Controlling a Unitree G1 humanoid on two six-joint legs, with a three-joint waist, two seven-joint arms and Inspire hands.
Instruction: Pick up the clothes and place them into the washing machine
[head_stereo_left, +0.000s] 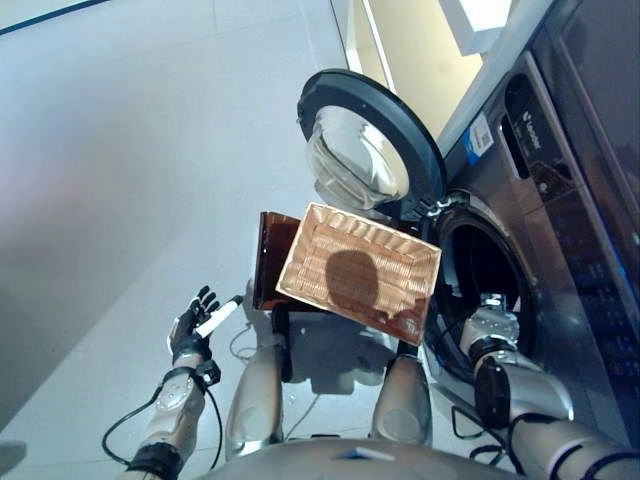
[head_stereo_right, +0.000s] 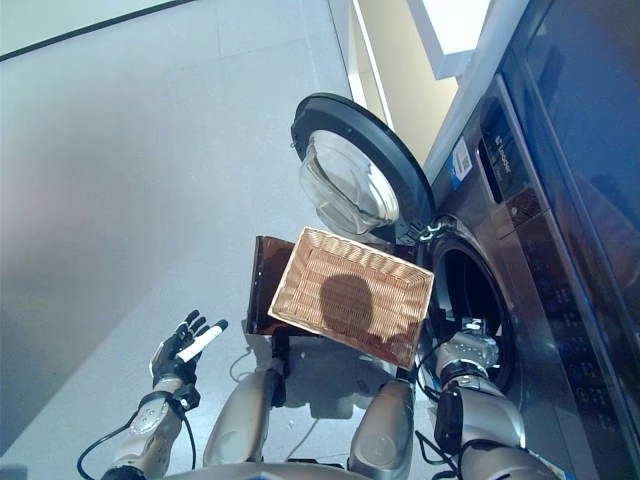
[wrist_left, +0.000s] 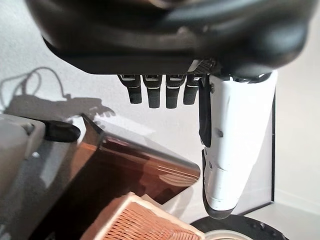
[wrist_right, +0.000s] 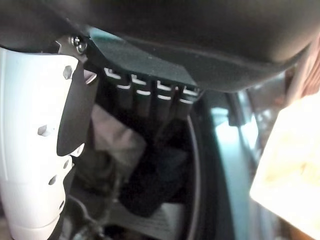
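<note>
- Looking down with my left eye, I see my left hand (head_stereo_left: 192, 328) out over the pale grey floor (head_stereo_left: 110, 150), fingers spread and holding nothing. A tan woven basket (head_stereo_left: 360, 270) sits tilted on a dark brown stand (head_stereo_left: 272, 255), just beside the grey washing machine (head_stereo_left: 560, 230). Its round door (head_stereo_left: 365, 140) hangs wide open.
- Seen from my right eye, my right hand (head_stereo_right: 462, 350) is reaching into the dark round hole of the machine.
- Past my left wrist, my fingers (wrist_left: 157, 92) hang straight and loose, with the basket corner beyond them.
- Past my right wrist, my fingers (wrist_right: 145, 100) point into the drum. Dark and pale clothes (wrist_right: 150, 175) lie inside. My fingers do not hold them.
</note>
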